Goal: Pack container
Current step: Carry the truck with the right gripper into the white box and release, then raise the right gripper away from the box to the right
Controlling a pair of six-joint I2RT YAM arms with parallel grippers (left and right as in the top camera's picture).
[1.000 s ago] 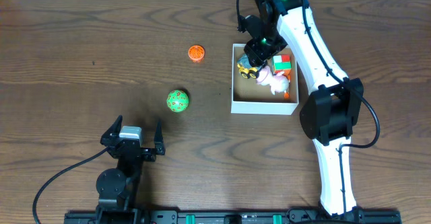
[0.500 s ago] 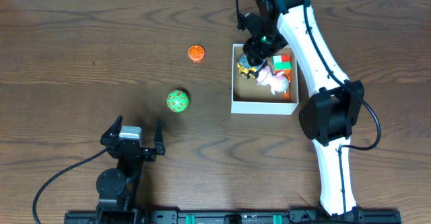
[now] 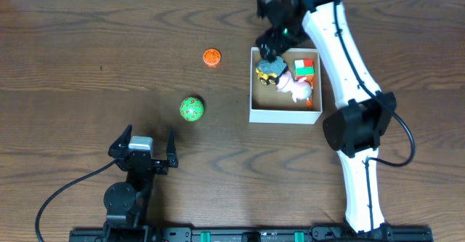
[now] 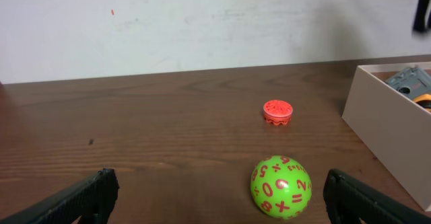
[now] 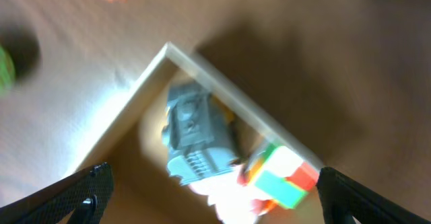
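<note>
White-walled container (image 3: 285, 115): its far-left corner lies under the spread right claw (image 3: 269, 45).

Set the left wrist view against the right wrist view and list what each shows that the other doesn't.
Left wrist only: the red figures on the green ball and the white outer wall of the container. Right wrist only: the multicoloured cube inside the container. Both: the container, the grey toy in it, the orange disc, and the ball, though the right wrist catches just a blurred green sliver.
</note>
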